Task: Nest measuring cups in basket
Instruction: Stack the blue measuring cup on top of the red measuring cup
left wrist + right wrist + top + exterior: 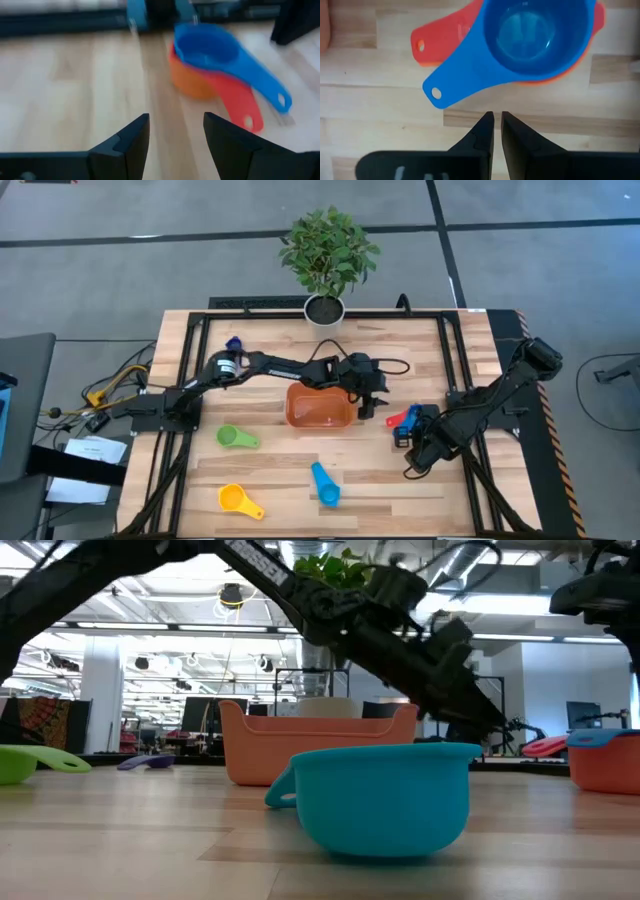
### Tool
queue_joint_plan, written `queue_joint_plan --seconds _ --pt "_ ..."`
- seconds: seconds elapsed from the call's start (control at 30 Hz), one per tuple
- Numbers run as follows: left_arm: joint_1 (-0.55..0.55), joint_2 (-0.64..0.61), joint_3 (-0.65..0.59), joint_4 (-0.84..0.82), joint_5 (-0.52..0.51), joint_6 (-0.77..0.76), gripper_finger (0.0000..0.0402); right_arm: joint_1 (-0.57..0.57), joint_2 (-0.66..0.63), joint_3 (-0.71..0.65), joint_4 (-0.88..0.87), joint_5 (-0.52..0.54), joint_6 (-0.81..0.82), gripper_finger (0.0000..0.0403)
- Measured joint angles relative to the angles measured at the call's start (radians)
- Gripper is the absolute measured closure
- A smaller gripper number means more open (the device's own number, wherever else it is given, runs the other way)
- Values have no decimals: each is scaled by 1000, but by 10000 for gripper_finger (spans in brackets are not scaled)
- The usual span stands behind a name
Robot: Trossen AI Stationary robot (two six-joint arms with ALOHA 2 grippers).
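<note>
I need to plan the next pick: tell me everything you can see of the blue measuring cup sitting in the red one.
The blue measuring cup looks like glossy plastic: a round, empty bowl and a flat handle with a hole at its end. It sits upright, nested in the red measuring cup, handles fanned apart, on the table right of the basket. The right gripper is above it, nearly shut, not touching.
</note>
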Motion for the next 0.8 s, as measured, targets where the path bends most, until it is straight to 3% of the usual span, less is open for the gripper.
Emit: queue_joint_plan --seconds 0.2,0.43,0.8 --pt "-16 59 63 5 -7 21 226 1 28 -2 -3 -1 -1 345" --pt "-25 70 66 -7 -39 57 226 -13 88 -50 148 0 -18 345" --pt "-26 94 65 -80 -49 86 226 -38 105 -65 161 42 -30 345"
